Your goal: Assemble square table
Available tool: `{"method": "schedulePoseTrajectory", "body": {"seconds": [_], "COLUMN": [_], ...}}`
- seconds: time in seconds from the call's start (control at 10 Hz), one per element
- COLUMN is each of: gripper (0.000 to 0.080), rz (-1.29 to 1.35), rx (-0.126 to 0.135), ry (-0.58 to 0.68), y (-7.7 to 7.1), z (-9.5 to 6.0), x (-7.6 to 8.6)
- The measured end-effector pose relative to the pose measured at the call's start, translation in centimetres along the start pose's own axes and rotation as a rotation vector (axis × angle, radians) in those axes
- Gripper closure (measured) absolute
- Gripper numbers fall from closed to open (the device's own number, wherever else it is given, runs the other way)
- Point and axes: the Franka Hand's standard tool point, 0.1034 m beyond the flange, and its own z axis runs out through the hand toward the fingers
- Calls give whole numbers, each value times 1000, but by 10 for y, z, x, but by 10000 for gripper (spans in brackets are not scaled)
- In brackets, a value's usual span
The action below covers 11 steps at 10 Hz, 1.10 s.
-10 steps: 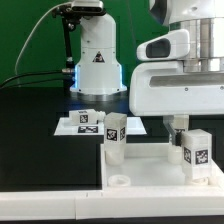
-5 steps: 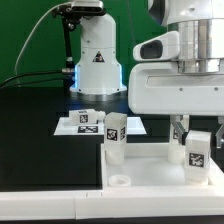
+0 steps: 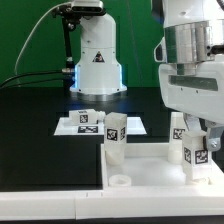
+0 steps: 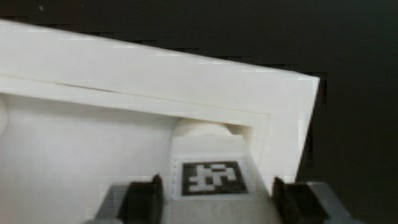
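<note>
Most of the scene is black desk [image 3: 30, 120], and over its side on the exterior view's right hangs the Panda arm [image 3: 190, 60], wrist pointed down. Next in bulk is the square table slab [image 3: 150, 172], white and rimmed, lying flat at the front of the desk, with the marker board [image 3: 85, 122] lying behind it. Three legs stand upright on the slab. One free leg [image 3: 114, 138] is at the far corner on the exterior view's left, well apart from the arm. The gripped leg [image 3: 195, 150] is at the near corner on the exterior view's right. The jaws are clenched on that gripped leg, one on each side; the wrist view shows its tag facing the camera and the slab's corner just beyond. Smallest is the open socket [image 3: 118, 181] at the near corner on the exterior view's left, with nothing in it. The step in hand looks like seating this leg in its corner socket. To do it well, hold the leg plumb, press down only lightly, and turn about the leg's own axis so the slab is not dragged across the desk. Whether the foot has caught in its socket is hidden, so let go only once the leg stands firm.
</note>
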Motion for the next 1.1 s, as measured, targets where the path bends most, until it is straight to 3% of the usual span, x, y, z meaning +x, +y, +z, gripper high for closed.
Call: {"method": "schedulePoseTrajectory", "body": {"seconds": [0.1,0.2,0.3,0.4,0.5,0.7,0.9,1.1], "gripper": [512,435,435,253,182,156,151,151], "rz": [-64,-219,-388,-624,-762,-866,-1162,-1285], "rx": [-5,-36,-39,-39,-41,-46,-58,-55], "ry": [5,30,32,30,25,29,32,40], "y": [1,4,3,1,1,1,-3,-8], "z": [0,2,1,-1,-1,-1,-4,-8], "x": [0,-5,-5,-1,0,1,8,9]}}
